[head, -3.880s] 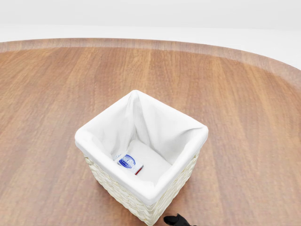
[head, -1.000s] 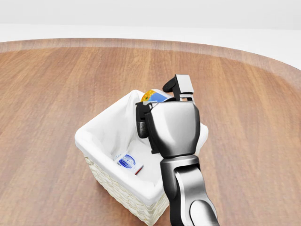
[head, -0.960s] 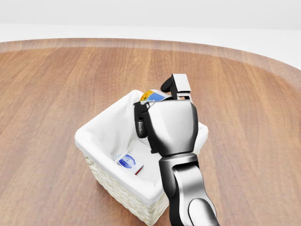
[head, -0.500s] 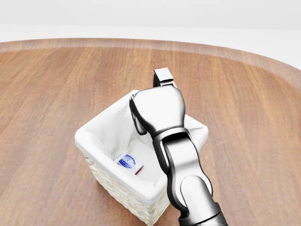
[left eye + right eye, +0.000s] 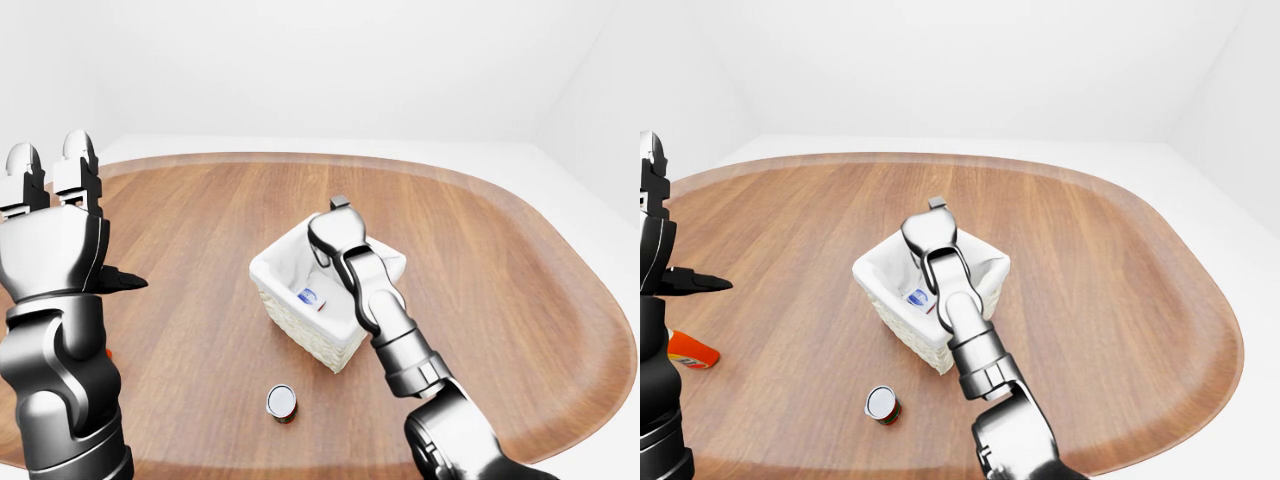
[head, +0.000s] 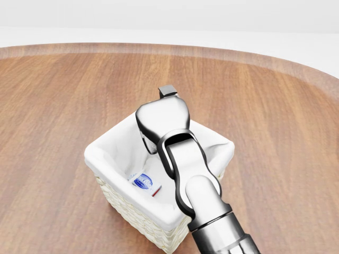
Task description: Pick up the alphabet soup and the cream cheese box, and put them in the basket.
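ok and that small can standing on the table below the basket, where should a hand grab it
Around its curved side wall, about mid-height. The can stands upright, lid up, apart from the basket, which sits up and right of it in the left-eye view. Probably best to come in from that view's left with the open left hand, away from the basket.

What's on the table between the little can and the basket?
Nothing: in the left-eye view, only bare wooden table separates the can from the basket.

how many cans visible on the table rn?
1: a can stands on the table, below-left of the basket in the right-eye view. Another may be hidden behind the right hand.
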Controlling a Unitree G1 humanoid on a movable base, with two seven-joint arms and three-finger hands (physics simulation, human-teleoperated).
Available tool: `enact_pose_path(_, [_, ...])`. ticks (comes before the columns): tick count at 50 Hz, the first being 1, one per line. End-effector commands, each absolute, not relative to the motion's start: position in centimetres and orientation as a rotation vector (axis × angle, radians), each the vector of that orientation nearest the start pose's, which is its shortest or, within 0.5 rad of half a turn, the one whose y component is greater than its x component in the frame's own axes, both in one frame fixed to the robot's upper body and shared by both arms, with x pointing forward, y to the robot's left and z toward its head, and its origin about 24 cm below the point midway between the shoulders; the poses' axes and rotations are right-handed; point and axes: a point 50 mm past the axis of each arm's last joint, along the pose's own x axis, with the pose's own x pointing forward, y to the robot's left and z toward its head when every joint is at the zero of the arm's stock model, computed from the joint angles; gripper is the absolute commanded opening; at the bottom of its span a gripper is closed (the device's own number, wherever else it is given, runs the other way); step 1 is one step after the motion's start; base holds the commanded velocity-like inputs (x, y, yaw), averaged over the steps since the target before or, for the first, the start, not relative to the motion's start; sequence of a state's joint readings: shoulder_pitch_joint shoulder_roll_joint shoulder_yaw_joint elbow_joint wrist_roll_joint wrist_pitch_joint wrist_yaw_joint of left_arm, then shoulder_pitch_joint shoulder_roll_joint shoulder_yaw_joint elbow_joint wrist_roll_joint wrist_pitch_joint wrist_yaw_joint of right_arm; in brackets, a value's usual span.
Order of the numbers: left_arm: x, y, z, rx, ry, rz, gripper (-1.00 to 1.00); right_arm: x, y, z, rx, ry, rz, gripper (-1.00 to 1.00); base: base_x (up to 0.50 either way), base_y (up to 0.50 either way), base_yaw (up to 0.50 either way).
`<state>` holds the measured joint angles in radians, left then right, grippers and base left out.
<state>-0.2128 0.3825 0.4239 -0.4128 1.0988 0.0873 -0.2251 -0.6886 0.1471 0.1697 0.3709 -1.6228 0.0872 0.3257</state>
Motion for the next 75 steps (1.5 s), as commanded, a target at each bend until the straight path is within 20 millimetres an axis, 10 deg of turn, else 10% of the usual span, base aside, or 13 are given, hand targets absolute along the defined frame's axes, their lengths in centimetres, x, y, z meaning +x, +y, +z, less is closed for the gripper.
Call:
enact_pose_path(1, [23.9, 26.9, 21.8, 1.423, -0.240, 0.568, 1.00, 35.2, -1.1, 14.0, -1.636, -0.248, 0.281, -1.00, 0.00, 0.00, 0.00])
enact_pose_path(42, [24.0, 26.9, 21.7, 1.419, -0.241, 0.567, 1.00, 37.2, -1.4, 10.0, -1.578, -0.234, 0.297, -1.00, 0.00, 0.00, 0.00])
enact_pose_path(46, [23.9, 26.9, 21.8, 1.421, -0.242, 0.567, 1.00, 37.2, -1.3, 10.1, -1.590, -0.239, 0.297, 1.00, 0.00, 0.00, 0.00])
enact_pose_path(75, [23.9, 26.8, 21.8, 1.428, -0.242, 0.565, 1.00, 38.1, -1.6, 13.2, -1.557, -0.302, 0.211, 1.00, 0.00, 0.00, 0.00])
